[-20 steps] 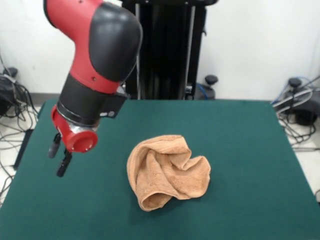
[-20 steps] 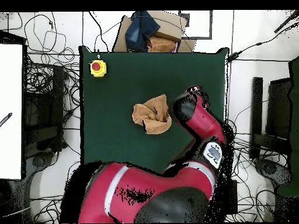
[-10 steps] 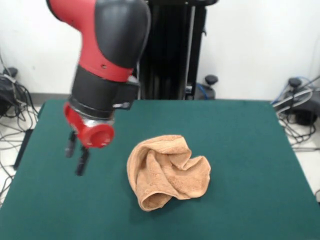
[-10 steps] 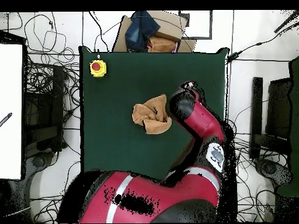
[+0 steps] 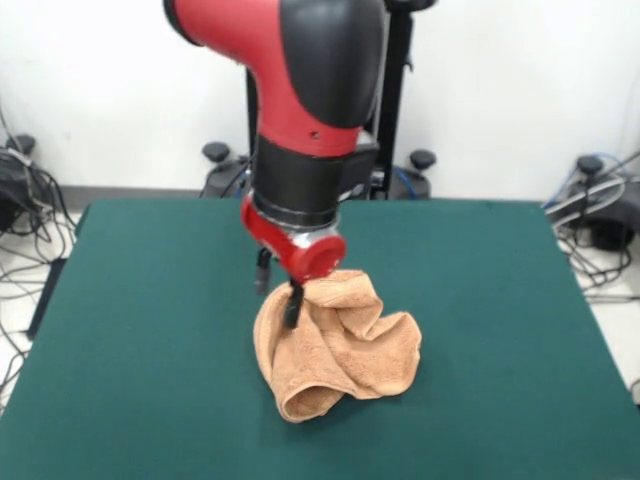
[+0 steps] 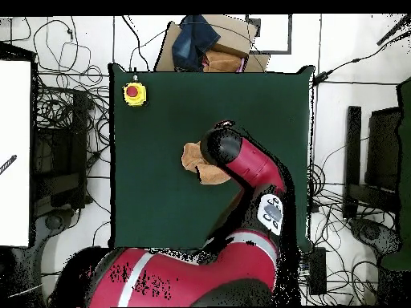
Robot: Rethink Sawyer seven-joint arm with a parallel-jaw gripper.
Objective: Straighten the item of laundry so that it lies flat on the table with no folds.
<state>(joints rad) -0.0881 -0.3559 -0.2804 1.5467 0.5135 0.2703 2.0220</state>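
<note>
The light orange-tan towel [image 5: 345, 345] lies crumpled in a bunched heap with several folds near the middle of the dark green table [image 5: 140, 320]. My gripper [image 5: 277, 290] hangs from the red and black arm just above the towel's far-left edge. Its two black fingers stand apart with nothing between them, and the nearer fingertip is in the air above the cloth. In the overhead view the arm's wrist covers the towel's upper-right part; the towel's left and lower parts show on the table [image 6: 152, 200].
A yellow box with a red button [image 6: 134, 94] sits at one table corner. A cardboard box with dark cloth [image 6: 210, 44] lies beyond the table's edge. Cables cover the floor around the table. The black pedestal column [image 5: 396, 110] stands behind the arm.
The arm has swung from the table's left side in the front view across to the towel, and the gripper is still raised above the towel's far-left edge. The towel has not moved.
</note>
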